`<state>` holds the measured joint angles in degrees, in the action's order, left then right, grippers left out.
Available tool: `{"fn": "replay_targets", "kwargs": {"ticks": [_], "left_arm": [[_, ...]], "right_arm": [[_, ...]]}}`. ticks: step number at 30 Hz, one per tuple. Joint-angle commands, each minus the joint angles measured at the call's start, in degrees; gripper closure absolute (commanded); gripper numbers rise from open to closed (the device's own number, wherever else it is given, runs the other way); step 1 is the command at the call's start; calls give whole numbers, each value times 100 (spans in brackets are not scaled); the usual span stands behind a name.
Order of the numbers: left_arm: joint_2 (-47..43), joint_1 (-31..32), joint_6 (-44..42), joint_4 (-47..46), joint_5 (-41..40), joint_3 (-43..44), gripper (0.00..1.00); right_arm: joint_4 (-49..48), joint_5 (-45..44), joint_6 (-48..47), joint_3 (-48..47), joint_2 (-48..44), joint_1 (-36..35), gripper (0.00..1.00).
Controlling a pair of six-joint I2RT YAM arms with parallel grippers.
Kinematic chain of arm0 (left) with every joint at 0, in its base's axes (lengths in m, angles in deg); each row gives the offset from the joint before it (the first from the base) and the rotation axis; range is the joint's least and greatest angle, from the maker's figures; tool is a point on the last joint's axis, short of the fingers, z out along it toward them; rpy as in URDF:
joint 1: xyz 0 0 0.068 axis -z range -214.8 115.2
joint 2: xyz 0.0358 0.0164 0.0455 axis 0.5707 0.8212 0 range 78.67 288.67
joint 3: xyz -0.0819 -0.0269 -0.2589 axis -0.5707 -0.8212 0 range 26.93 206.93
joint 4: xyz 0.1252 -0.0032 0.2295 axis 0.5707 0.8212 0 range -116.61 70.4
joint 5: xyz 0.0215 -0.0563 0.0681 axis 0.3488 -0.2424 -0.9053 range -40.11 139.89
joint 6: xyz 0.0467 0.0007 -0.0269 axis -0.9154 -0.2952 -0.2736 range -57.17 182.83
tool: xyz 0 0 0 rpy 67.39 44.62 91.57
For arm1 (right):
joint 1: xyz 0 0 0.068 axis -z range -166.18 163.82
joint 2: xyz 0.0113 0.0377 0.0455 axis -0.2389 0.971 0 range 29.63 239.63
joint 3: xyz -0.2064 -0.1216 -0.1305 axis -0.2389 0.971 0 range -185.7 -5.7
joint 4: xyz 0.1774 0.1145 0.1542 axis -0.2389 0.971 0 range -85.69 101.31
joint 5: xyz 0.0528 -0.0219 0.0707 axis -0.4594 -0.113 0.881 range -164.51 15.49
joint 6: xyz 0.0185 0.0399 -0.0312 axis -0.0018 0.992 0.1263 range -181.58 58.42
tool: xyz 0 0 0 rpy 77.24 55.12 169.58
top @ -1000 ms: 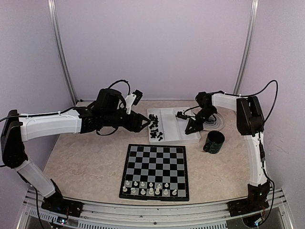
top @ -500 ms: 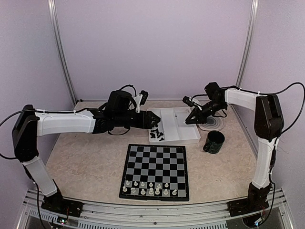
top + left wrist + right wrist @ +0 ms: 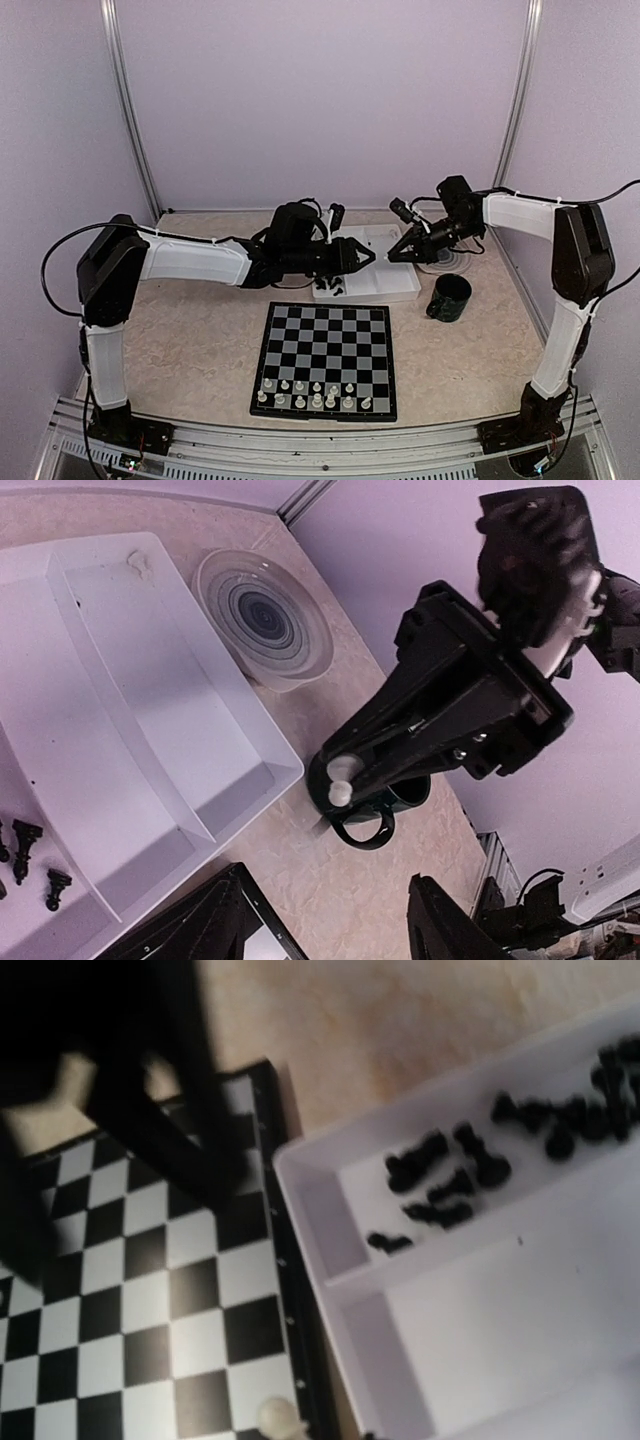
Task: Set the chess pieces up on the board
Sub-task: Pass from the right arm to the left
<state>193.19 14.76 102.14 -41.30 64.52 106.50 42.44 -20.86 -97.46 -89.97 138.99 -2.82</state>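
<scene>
Right hand raised, pinching white piece

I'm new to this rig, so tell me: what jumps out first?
The two arms almost meet tip to tip above the white tray at the far middle of the table: the jaws of the right arm are shut on a white piece, and those of the left arm stand open facing it. On the board, white pieces stand in two rows at the near edge; black pieces lie in the tray's left compartment.
</scene>
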Motion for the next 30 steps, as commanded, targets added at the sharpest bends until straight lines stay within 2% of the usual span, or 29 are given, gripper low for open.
{"fn": "replay_targets", "kwargs": {"ticks": [1, 4, 13, 23, 30], "left_arm": [[274, -25, 611, -515, 445, 231, 44], [396, -41, 804, -718, 633, 217, 45], [500, -66, 1011, -1149, 858, 147, 57], [613, -78, 1048, -1220, 985, 224, 72], [632, -78, 1038, -1254, 1013, 221, 78]], "right_arm": [[-374, 276, 18, 222, -450, -123, 91], [-340, 315, -34, 225, -478, -170, 90], [-228, 398, -226, 228, -525, -308, 89], [-124, 498, -294, 210, -530, -366, 88], [-14, 596, -393, 200, -494, -399, 88]]}}
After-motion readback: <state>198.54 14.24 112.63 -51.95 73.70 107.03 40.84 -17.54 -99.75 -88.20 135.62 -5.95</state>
